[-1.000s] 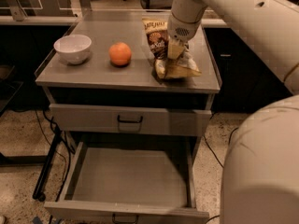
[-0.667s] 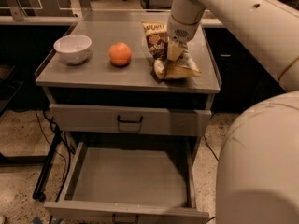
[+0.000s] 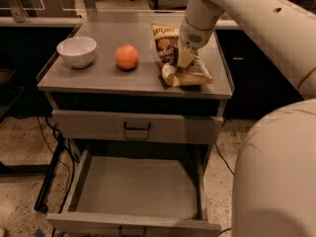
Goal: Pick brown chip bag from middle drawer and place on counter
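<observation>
Middle drawer pulled open up front, shut upper drawer front above it, brown chip bag crumpled on the counter at right, gripper jaws opening at the bag, orange and white bowl to its left.

Dim, warm-tinted scene. Light seems to come from overhead: soft sheen on the counter, the open middle drawer partly in shadow. The gripper, down on the brown chip bag at the counter's right, throws a small dark shadow beside it.
</observation>
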`<state>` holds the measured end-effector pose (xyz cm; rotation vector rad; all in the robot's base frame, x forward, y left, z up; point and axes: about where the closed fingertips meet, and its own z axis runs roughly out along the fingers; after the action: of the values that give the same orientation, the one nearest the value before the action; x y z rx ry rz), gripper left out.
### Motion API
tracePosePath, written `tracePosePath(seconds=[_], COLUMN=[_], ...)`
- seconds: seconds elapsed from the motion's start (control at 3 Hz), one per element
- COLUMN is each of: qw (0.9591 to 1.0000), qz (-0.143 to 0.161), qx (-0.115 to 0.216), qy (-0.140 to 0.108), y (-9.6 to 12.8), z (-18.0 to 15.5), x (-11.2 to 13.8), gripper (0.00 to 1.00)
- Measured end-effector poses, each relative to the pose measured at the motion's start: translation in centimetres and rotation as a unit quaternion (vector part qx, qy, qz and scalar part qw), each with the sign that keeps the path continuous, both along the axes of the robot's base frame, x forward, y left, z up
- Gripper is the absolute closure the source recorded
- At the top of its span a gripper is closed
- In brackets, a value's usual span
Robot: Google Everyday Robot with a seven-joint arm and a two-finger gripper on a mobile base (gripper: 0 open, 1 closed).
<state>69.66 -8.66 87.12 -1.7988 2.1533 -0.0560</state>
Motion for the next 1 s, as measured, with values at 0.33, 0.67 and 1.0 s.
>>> tracePosePath(seconds=[0.33, 0.67, 1.0], qw=[1.0, 1.0, 1.0], qz=[0.0, 0.0, 0.0], qx=[0.0, 0.0, 0.0], qy=[0.0, 0.0, 0.0], y=[0.0, 0.0, 0.0], z=[0.0, 0.0, -0.01], x=[0.0, 0.0, 0.0], gripper=[0.52, 0.29, 0.06])
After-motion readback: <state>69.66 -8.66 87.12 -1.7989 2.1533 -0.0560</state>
